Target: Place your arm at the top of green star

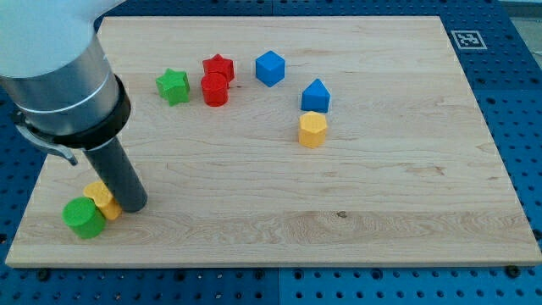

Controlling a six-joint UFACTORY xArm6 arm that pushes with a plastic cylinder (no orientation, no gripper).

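The arm enters from the view's upper left, and its dark rod ends with my tip [133,206] set on the wooden board [381,195] near the view's lower left corner. No jaws are carried; the rod is plain and nothing is gripped by it.

Just to the view's left of my tip, and slightly lower, a green cylinder [83,218] is seen. Between it and my tip a yellow block [102,200] is found, its shape partly hidden by the rod, which it appears to touch.

Well above my tip, a little toward the view's right, the green star [173,86] is placed, far apart from the rod's end. Further right of it, a red cylinder [214,89] is set just beside the star, and a red star [218,68] is touching that cylinder from above.

Still further to the view's right of my tip, a blue cube [269,68] is seen near the view's top. Beyond it a blue block [315,96] of triangular shape is stacked against a yellow hexagonal block [312,130] lying directly below it, both above and well to the right of my tip.
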